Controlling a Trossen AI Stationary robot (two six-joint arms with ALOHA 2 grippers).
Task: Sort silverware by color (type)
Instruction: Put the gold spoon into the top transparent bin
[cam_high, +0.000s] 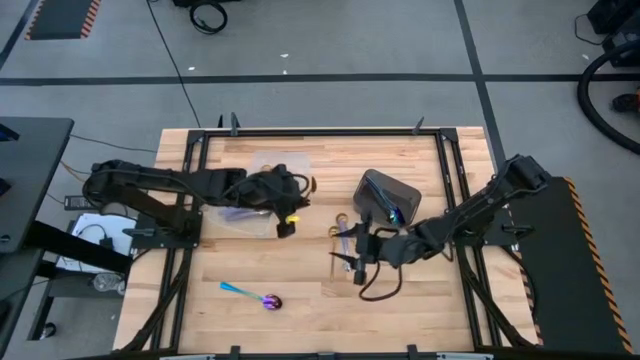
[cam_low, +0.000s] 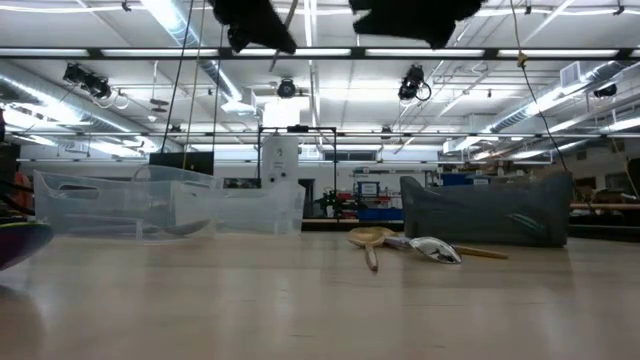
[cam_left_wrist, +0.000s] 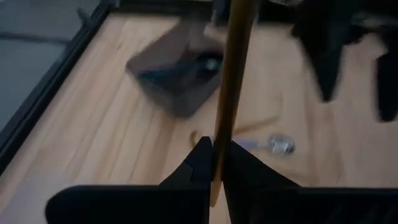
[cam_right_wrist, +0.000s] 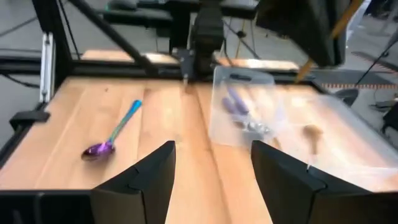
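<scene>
Lower centre, high view: purple-teal spoon (cam_high: 252, 294) lies loose on the table. Mid-frame: right gripper (cam_high: 352, 255) part open, empty, nr gold spoon (cam_high: 342, 222). Further up: left gripper (cam_high: 296, 193) pinched on gold handle (cam_left_wrist: 235, 74) over clear container (cam_high: 262, 200). Prob next: release it in.

Wooden table (cam_high: 250, 275): purple spoon (cam_high: 262, 297), clear containers (cam_high: 262, 190), grey bin (cam_high: 385, 195)

Overhead looks straight down; low views level across the table (cam_high: 300, 290).
</scene>
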